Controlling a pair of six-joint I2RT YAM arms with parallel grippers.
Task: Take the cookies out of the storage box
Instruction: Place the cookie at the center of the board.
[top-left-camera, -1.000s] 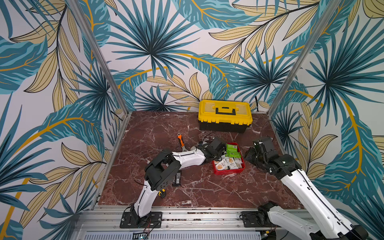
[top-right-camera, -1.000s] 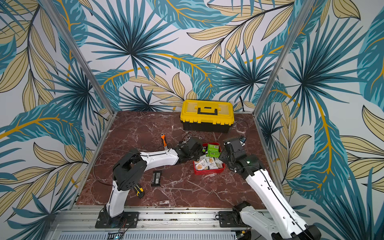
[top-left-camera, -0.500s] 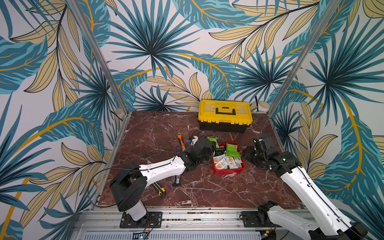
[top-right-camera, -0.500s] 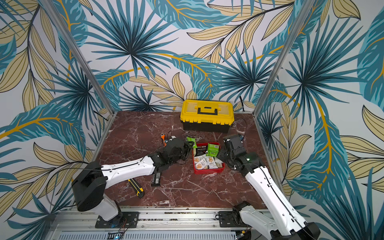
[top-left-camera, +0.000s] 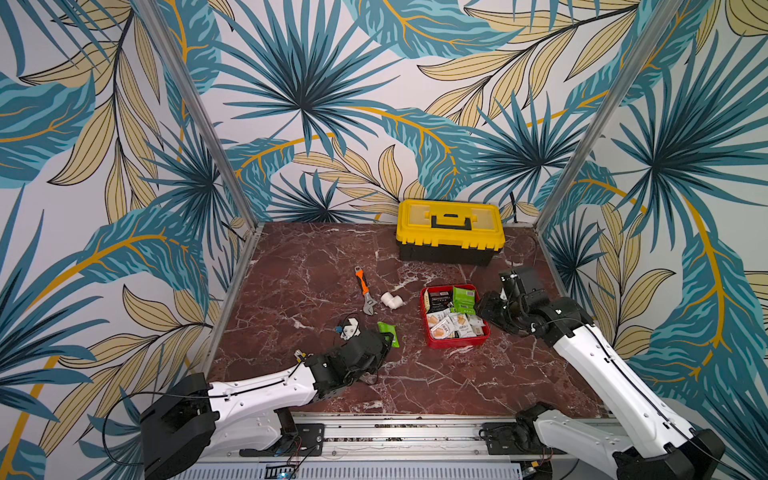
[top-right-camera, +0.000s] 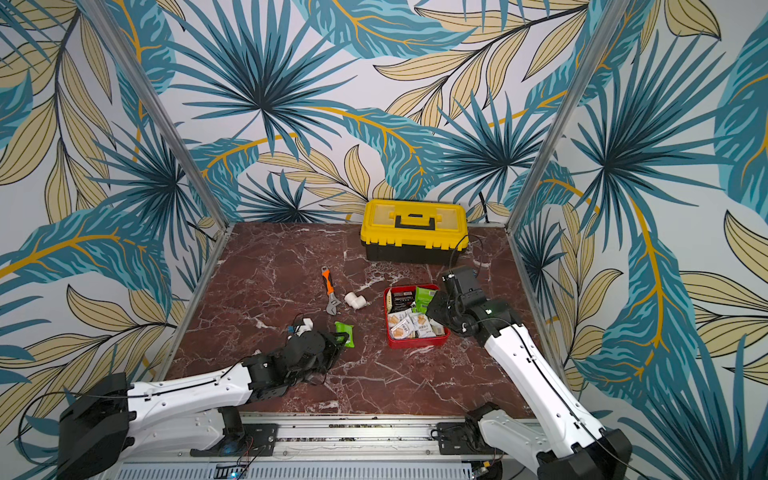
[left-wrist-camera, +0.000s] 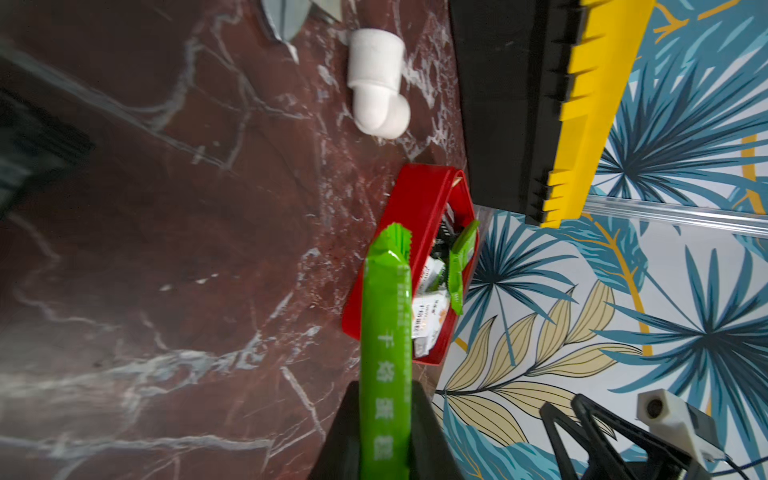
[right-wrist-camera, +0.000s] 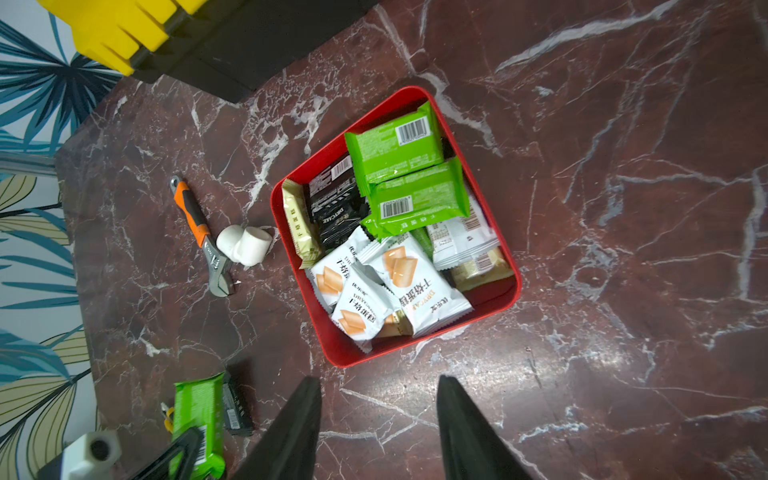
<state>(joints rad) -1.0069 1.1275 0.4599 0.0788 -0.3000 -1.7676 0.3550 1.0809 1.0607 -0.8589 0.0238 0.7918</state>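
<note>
While my left fingers (left-wrist-camera: 343, 440) were clamped on one green packet (left-wrist-camera: 384, 353), outside the storage box (right-wrist-camera: 490, 303) and over the surface (right-wrist-camera: 623, 208), my right fingers (right-wrist-camera: 291, 432) stood apart and empty just beside that box. I judged the job barely begun: two packets were out, and the other cookies (right-wrist-camera: 399, 270) lay piled inside the red box.

The green packet (left-wrist-camera: 384, 332) is running off the left wrist frame, its print blurring. Centre right in both top views, the jaws of the right end effector (right-wrist-camera: 379, 378) are merging into one dark shape.
</note>
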